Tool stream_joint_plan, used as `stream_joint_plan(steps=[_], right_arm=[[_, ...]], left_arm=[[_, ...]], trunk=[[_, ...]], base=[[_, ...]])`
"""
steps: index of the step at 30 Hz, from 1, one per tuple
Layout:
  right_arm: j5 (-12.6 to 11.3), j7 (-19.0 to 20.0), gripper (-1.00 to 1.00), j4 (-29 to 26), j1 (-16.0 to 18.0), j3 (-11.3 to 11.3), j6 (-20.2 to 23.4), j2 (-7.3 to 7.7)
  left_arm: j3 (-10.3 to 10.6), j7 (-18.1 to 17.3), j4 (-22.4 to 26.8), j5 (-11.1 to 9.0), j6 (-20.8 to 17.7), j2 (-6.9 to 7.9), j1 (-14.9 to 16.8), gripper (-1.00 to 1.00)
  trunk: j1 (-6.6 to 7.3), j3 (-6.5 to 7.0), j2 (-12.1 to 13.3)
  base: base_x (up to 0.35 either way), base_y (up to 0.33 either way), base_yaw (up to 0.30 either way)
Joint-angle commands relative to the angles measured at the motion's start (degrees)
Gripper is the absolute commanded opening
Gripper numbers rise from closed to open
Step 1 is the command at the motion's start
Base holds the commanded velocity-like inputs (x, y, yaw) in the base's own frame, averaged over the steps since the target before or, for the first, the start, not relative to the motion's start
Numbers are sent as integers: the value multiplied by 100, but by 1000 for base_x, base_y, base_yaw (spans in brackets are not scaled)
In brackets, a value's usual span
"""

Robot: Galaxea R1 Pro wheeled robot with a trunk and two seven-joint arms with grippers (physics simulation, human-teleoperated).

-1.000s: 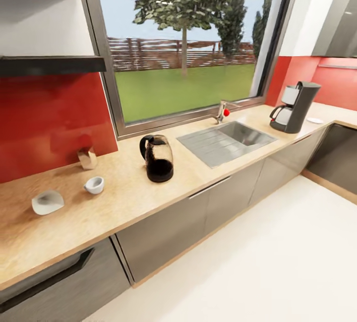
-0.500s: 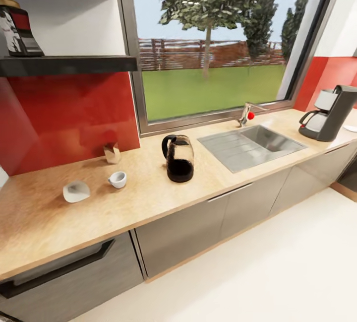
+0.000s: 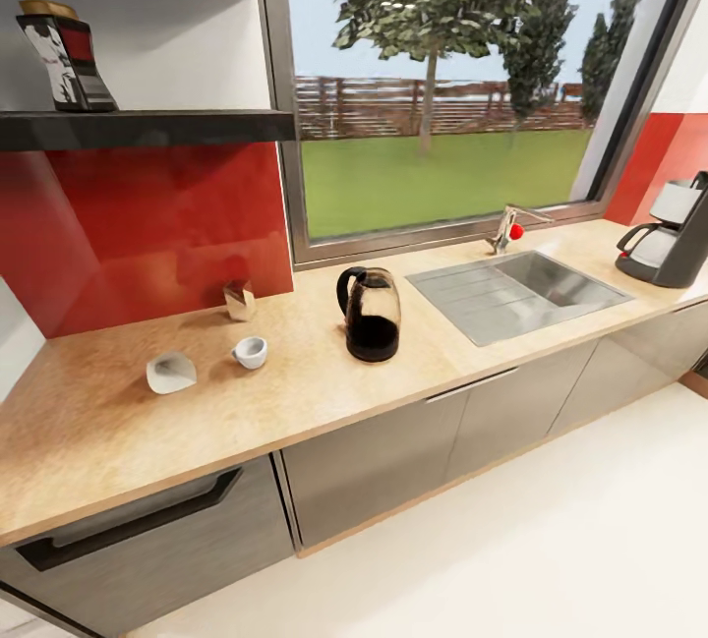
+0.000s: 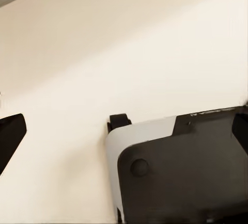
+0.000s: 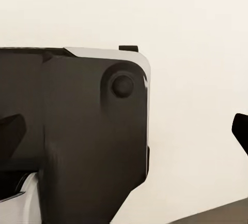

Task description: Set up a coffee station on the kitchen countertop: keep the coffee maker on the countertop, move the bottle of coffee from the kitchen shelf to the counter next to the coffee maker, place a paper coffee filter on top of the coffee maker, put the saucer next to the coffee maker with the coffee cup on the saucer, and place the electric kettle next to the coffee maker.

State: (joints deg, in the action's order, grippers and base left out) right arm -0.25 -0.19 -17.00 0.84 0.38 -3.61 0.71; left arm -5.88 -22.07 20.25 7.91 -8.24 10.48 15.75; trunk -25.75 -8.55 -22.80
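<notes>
The coffee bottle [image 3: 64, 53], dark with a red label, stands on the black shelf [image 3: 147, 127] at the upper left. On the wooden countertop [image 3: 108, 441] lie a white paper filter, a small white cup [image 3: 250, 352] and a small shiny container [image 3: 238, 300] by the red wall. The glass kettle [image 3: 372, 316] stands mid-counter. The coffee maker [image 3: 674, 235] is at the far right edge. My left gripper [image 4: 124, 131] and right gripper [image 5: 124, 131] hang open over the floor, with nothing between their fingers.
A steel sink [image 3: 516, 289] with a faucet [image 3: 506, 225] lies between the kettle and the coffee maker, under a large window. Grey cabinet fronts [image 3: 383, 461] run below the counter. The pale floor [image 3: 551, 559] stretches in front. Both wrist views show my dark base [image 4: 181, 177].
The whole head view has swung left: the shelf with the coffee bottle has come in, and the coffee maker has slid to the right edge. Nothing on the counter has moved.
</notes>
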Motion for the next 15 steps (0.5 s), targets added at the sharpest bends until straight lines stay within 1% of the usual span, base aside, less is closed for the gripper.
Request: stream_joint_plan(steps=[1,3,7,11,15], right_arm=[[-7,-4,100,-1,4,2,-19,0],[-13,-6,100,-17,4,0,-22,0],[-27,-12,100,-40,4,-9,-25,-13],[-34,-3,100,-42,4,-11,-26,-17],[-36,3,100,-36,4,-11,-32,-18]], left_arm=[[-54,-138,17,144,-86,54,4,100],[-58,-216,20,219,-126,120,5,100],[-76,-268,24,278,-156,177,10,100],[-92,-279,105,287,-177,172,49,100],[-80,-280,418,293,-201,124,64,100]], trunk=[[-3,-12,-11],[-3,-12,-11],[-3,-12,-11],[-3,-12,-11],[-3,-12,-11]], base=[[0,0,0],[0,0,0],[0,0,0],[0,0,0],[-2,0,0]])
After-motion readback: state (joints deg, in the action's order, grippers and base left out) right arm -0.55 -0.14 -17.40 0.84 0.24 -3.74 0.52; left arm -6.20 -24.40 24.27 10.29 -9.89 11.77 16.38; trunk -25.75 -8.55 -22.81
